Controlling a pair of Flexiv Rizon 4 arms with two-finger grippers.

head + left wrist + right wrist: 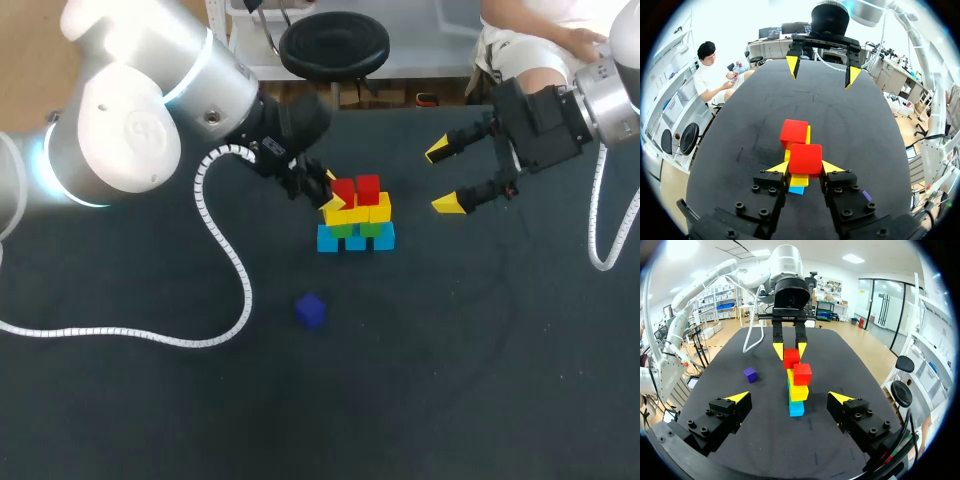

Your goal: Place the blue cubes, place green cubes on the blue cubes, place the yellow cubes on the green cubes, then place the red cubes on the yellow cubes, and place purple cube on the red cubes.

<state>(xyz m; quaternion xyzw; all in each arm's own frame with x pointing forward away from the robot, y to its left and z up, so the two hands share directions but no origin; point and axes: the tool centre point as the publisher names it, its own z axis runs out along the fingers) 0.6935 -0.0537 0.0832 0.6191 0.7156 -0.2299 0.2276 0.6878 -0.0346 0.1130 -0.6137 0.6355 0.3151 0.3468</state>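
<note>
Between the yellow fingertips of my left hand (805, 167) sits one red cube (805, 157). Both tips press against its sides, so the hand is narrowed to the cube's width and grips it. This cube sits on a yellow cube (800, 180) at the top of the stack (796, 390). The other red cube (794, 132) is just beyond it on the second yellow cube (380, 207), and I cannot tell whether the two reds touch. Under the yellow layer lie two green cubes (372, 228) and, lowest, three blue cubes (384, 237) on the dark worktop (480, 360). The purple cube (311, 310) lies alone on the worktop, well apart from the stack, on the side toward my base. My right hand (442, 177) hangs over the worktop near the stack, on its far side from my left hand, with its fingers spread wide and clear of every cube.
</note>
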